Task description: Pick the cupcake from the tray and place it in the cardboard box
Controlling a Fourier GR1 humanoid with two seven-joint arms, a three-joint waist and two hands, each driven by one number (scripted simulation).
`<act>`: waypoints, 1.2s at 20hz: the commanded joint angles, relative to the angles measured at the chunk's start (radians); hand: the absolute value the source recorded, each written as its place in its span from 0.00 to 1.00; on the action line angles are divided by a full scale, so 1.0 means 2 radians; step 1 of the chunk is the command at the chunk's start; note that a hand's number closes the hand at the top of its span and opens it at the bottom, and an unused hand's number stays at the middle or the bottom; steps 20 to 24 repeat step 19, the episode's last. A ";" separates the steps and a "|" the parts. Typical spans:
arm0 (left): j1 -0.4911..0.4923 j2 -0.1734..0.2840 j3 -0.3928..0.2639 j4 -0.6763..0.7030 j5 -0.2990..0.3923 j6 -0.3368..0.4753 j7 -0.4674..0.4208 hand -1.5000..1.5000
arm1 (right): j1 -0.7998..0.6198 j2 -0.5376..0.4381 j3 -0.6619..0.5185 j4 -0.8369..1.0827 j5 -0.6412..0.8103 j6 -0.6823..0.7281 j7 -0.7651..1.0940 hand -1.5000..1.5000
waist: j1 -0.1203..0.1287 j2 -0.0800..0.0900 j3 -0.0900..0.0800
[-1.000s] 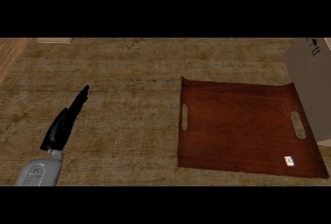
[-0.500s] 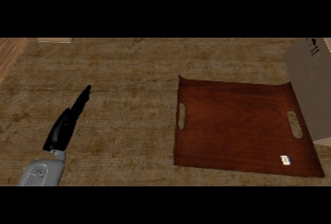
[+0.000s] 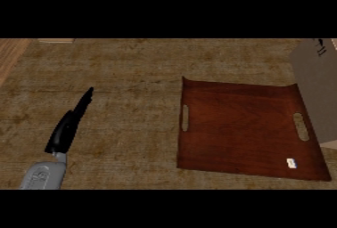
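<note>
The counter [image 3: 132, 67], a mottled brown surface, fills the head view. On its right half lies the wooden tray [image 3: 244, 129], flat, dark reddish, with a slot handle near each short side. Just beside the tray's right edge stands the cardboard box [image 3: 319, 84], cut off by the view's right border; whether it touches the tray cannot be told. The left hand [image 3: 69, 127] shows at lower left on its grey forearm, seen edge-on, fingers straight and pressed together, pointing up and away, holding nothing, well apart from the tray; it appears to be at rest. The right hand is not in view. Smallest item: a small white object [image 3: 291, 163] near the tray's lower right corner, well below the right handle slot, too small to identify; no cupcake can be recognised anywhere else on the tray, so this may be the task's thing, though that is a judgement only. A cupcake would be judged light, soft and easily crushed, its topping liable to smear; it is best taken low at the sides of its paper case, kept upright, not squeezed from above. Against the earlier frames, little differs: the tray, with the white object on it, has shifted slightly left, the box lies about as it did, the left hand holds much the same pose with only a slight shift in the view, and no right hand has appeared.
</note>
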 commanded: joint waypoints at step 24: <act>-0.005 0.005 0.001 -0.022 0.003 -0.016 0.025 0.50 | 0.124 -0.112 -0.062 0.144 -0.065 0.033 -0.165 0.00 | 0.006 0.002 0.003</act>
